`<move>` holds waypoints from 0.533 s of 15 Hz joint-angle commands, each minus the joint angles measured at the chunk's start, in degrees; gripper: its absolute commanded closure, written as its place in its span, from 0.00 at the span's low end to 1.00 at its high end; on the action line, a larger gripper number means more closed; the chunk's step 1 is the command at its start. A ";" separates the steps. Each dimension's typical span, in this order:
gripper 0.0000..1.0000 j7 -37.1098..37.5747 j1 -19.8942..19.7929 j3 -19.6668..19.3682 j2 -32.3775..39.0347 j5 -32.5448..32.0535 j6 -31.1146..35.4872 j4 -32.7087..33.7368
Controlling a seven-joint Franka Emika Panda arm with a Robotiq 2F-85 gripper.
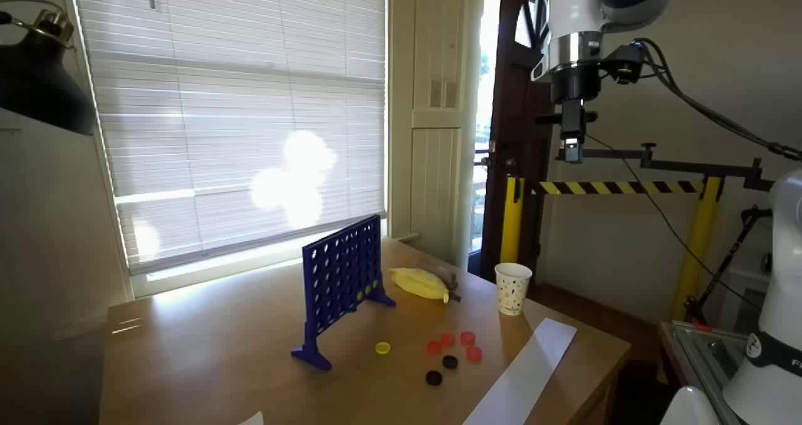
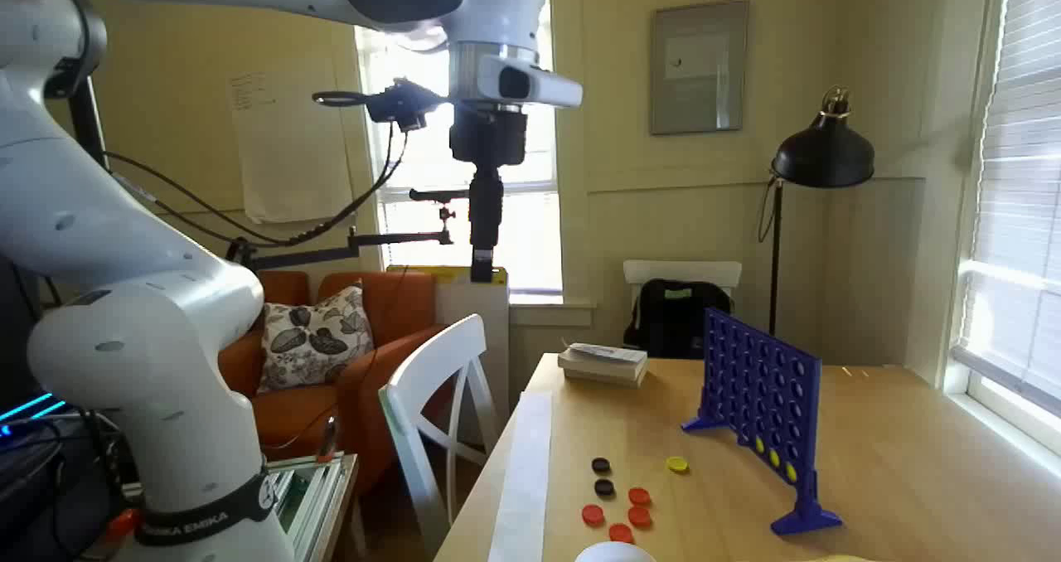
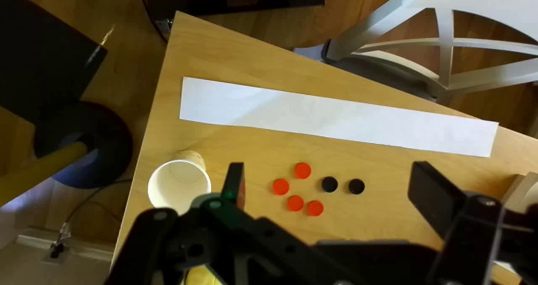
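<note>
Gripper (image 1: 572, 151) hangs pointing down, well above the light wood surface (image 1: 250, 350), in both exterior views. Fingers (image 3: 433, 192) are wide apart in the wrist view. Seen in the gap, down on the surface: two small round black discs (image 3: 356, 186), side by side but not touching, and four small round red discs (image 3: 295, 203) loosely grouped just beside them. All lie flat.

A long white paper strip (image 3: 336, 117) lies flat to one side of the discs, near the surface's edge. A speckled white paper cup (image 1: 512, 290) stands upright near an edge, apart from the discs.

On the opposite side from the strip: a dark blue upright grid (image 2: 761, 388) with round holes, on two feet, three yellow discs (image 2: 774, 457) low in it. One loose yellow disc (image 2: 677, 465) sits between grid and red discs. Elongated yellow thing (image 1: 420, 283) with a brown end lies near a grid foot; can't tell what it is. Pale stack (image 2: 603, 366) at the surface's end, books or boxes unclear.

Beyond: white chair (image 2: 433, 361) beside the surface, orange armchair (image 2: 381, 388) with leaf-print cushion (image 2: 317, 342), black lamp (image 2: 825, 154).
</note>
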 commanded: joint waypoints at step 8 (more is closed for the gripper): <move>0.00 0.20 -0.48 1.62 1.71 0.70 4.36 -0.76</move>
